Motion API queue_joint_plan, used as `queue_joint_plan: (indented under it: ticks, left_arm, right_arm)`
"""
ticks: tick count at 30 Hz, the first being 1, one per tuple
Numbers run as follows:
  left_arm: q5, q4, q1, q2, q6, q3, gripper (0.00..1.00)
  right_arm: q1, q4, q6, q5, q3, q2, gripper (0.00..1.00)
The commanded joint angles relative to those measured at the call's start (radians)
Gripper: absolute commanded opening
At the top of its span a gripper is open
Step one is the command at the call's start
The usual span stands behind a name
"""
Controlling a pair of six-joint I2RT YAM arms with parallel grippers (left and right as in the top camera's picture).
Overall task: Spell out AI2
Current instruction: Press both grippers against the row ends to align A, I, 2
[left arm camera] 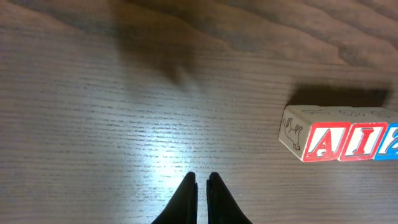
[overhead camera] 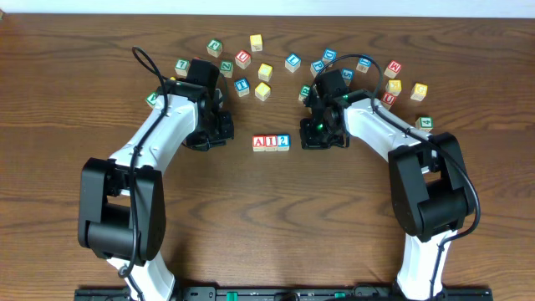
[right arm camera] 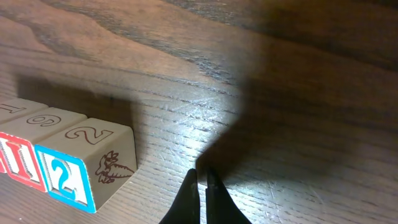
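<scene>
At the tip of the left tool [left arm camera: 202, 178] we've got two dark fingers drawn nearly together with nothing between them, hovering low over bare table [left arm camera: 124, 112]. Same story at the right tool [right arm camera: 202, 174]: closed, empty, its shadow thrown across the wood. Neither one touches a block, and we read that as hands-off on purpose, since the word looks finished and any contact would only nudge it.

Moving outward, off to the side of the left tool sits the red A block [left arm camera: 320, 142], a hand drawing on its end face, pressed flush against the red I block [left arm camera: 360, 140]. From the right wrist we pick up the blue 2 block [right arm camera: 74, 168], a small spiky creature on its end, touching the I on the other side. Overhead, the three stand in one tight row at the middle of the table, between the two tools and apart from both, running A, I, 2 from the left arm's side to the right's. Edges touching, faces lined up: that's why it reads as a word and not three strays.

Further out, the spare blocks [overhead camera: 262, 90] lie scattered along the far side, well apart from the row, so they don't muddy the spelling. Our call: the task looks essentially done, and what's left is backing away without brushing the row.
</scene>
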Motion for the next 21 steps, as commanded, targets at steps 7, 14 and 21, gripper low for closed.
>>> queue_joint_plan:
  ticks: [7,14,21]
  left_arm:
    - [0.085,0.077,0.0,0.009,-0.005,-0.063,0.08]
    - [0.145,0.11,0.0,0.011,0.008,-0.08,0.08]
    - [0.149,0.112,0.0,0.013,0.022,-0.08,0.08]
  right_arm:
    - [0.002,0.005,0.005,0.005,-0.022,-0.007,0.01]
    - [0.002,0.008,0.005,-0.007,-0.022,-0.007,0.01]
    - [0.002,0.028,0.006,-0.043,-0.027,-0.007,0.01]
